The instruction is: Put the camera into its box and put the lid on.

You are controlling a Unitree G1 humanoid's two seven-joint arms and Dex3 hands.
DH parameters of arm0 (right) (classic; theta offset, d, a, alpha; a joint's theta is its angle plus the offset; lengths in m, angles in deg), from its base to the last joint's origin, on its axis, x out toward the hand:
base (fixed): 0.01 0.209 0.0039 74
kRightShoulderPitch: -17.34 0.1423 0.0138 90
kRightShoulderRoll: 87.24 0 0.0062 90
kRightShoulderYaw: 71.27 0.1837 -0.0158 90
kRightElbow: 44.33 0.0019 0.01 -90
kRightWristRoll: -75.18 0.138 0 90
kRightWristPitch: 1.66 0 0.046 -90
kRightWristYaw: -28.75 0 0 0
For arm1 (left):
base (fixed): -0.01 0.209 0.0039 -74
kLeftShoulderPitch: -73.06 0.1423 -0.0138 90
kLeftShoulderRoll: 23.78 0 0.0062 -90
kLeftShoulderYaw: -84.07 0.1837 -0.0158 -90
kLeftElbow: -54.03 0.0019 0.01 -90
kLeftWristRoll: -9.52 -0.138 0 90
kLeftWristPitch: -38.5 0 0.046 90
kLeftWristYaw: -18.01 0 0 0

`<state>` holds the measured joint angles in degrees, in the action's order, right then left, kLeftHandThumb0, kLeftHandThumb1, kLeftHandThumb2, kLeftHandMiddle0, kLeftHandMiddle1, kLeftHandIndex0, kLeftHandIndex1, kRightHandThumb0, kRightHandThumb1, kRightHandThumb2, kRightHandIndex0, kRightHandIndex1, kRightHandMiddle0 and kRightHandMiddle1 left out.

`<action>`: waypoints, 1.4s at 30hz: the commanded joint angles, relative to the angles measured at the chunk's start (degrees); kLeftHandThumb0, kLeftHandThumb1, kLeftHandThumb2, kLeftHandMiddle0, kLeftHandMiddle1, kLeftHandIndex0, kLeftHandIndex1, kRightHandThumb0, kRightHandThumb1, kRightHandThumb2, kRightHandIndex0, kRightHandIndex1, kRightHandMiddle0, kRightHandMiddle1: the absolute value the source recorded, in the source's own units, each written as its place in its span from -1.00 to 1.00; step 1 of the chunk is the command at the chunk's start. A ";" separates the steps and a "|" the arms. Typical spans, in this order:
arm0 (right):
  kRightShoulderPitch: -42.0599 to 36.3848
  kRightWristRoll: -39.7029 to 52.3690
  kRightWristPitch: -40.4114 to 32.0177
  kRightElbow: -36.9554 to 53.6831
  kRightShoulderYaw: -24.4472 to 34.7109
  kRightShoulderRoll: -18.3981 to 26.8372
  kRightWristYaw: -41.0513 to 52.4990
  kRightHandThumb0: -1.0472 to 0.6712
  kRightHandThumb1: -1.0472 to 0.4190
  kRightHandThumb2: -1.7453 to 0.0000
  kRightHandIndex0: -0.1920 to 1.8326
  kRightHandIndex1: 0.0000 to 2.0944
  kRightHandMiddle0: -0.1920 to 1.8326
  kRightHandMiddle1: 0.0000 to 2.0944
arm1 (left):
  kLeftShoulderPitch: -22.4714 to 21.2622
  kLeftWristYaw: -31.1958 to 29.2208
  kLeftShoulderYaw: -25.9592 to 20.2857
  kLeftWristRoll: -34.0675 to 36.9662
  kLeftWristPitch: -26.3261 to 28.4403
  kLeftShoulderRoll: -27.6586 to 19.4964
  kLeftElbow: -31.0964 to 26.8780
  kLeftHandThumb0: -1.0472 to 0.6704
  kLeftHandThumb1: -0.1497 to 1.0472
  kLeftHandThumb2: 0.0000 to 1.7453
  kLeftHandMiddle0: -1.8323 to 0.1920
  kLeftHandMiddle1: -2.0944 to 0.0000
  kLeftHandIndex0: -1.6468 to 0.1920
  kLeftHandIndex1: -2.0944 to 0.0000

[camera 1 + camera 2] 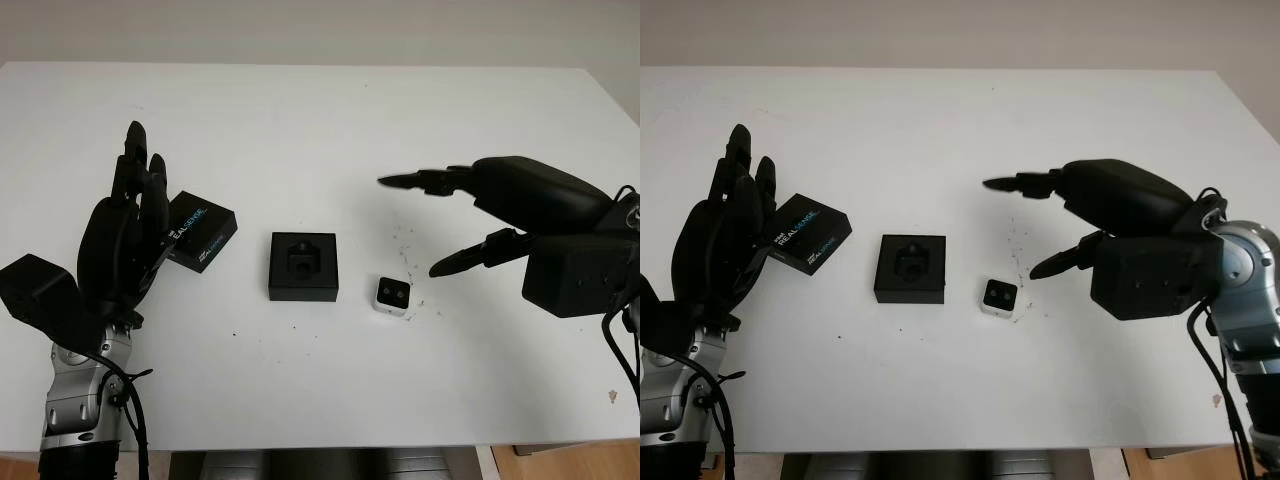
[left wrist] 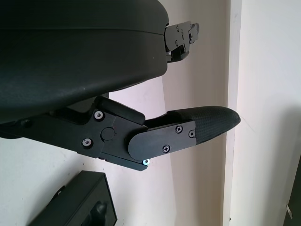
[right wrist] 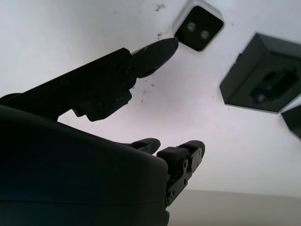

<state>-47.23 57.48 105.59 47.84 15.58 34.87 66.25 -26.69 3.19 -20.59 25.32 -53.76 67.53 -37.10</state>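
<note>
White table [image 1: 300, 120] carries one small white camera [image 1: 392, 295] with dark face, one black box [image 1: 304, 265], one lid [image 1: 200, 230]. Left hand [image 1: 125, 235], right hand [image 1: 450, 225]: both empty, unclenched.

On the bench [image 1: 300, 120], three things sit in a row about midway between the far and near edges. The lid [image 1: 200, 231] lies nearest the left edge, the box [image 1: 304, 266] stands in the middle, and the camera [image 1: 392, 295] lies just right of the box. The left hand [image 1: 125, 235] hangs just left of the lid, open. The right hand [image 1: 455, 225] hangs open beside the camera, toward the right edge.
</note>
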 commanded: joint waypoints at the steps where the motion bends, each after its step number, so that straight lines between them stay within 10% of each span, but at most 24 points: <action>1: 1.09 -1.94 2.88 -0.51 -0.84 1.86 -0.19 -0.11 -0.65 0.94 -0.43 -0.84 -0.39 -0.85 | 0.53 0.05 -0.13 0.03 0.13 -0.15 -0.66 -0.62 1.00 -0.26 1.00 1.00 1.00 1.00; 22: 2.48 -7.75 22.36 -11.78 -4.57 1.54 -6.40 -0.10 -0.73 0.93 -0.39 -0.84 -0.34 -0.80 | 0.52 0.79 -0.03 -0.27 0.79 -0.19 -0.24 -0.63 1.00 -0.27 1.00 1.00 1.00 1.00; 27: 2.37 -7.22 27.78 -15.63 -5.18 0.39 -10.14 -0.13 -0.80 0.94 -0.64 -0.28 -0.70 -0.07 | 0.45 1.08 0.16 -0.51 1.10 -0.12 -0.42 -0.64 1.00 -0.27 1.00 1.00 1.00 1.00; 42: 2.18 -9.07 30.99 -19.22 -6.81 -0.78 -12.99 -0.17 -0.80 0.94 -0.79 -0.09 -0.77 -0.01 | -0.15 2.20 0.79 -1.03 2.43 -0.04 -1.02 -0.63 1.00 -0.26 1.00 0.99 1.00 0.98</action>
<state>-45.10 48.68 136.04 29.02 9.02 34.31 53.64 -26.50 5.20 -19.85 24.61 -51.53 67.54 -37.12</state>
